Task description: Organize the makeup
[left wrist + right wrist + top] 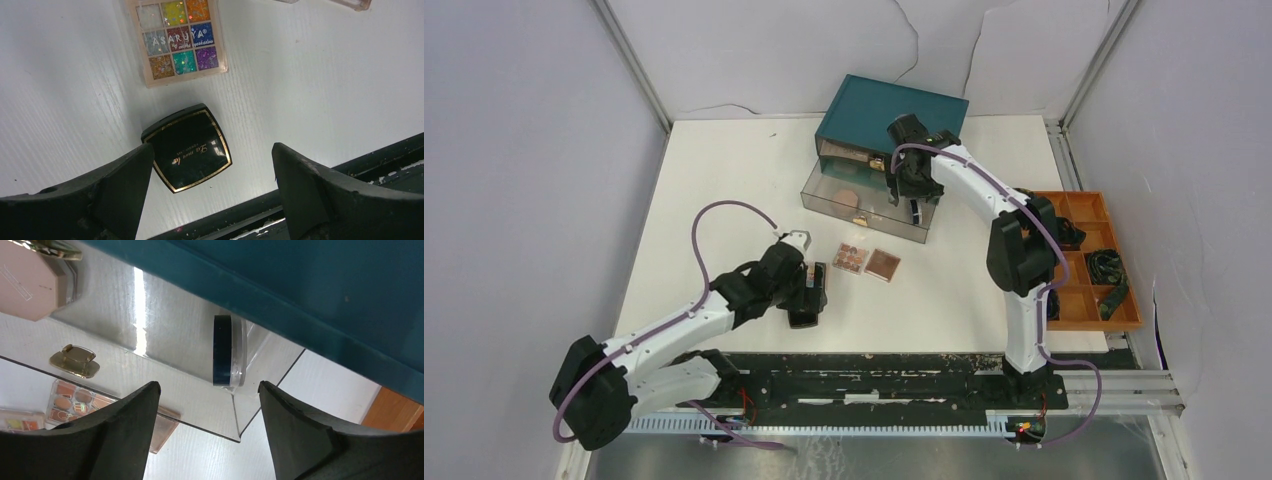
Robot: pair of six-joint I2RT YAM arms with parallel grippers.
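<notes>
A black square compact (pixel 187 147) with a gold rim lies on the white table below my open left gripper (pixel 211 152), closer to its left finger. A glitter palette (pixel 177 37) lies beyond it. My open, empty right gripper (pixel 209 387) hangs over the right end of the pulled-out clear drawer (pixel 824 203). Inside the drawer, a dark blue round compact (pixel 227 350) stands on edge at the right corner and a pink octagonal compact (pixel 32 282) lies at the left. Two palettes (pixel 851 258) (pixel 883 265) lie side by side on the table in front of the drawer.
The teal drawer box (pixel 889 112) stands at the back centre, its gold knob (pixel 75 361) on the drawer front. An orange compartment tray (pixel 1086 297) with dark items sits at the right edge. A black rail (pixel 350 165) runs along the near table edge.
</notes>
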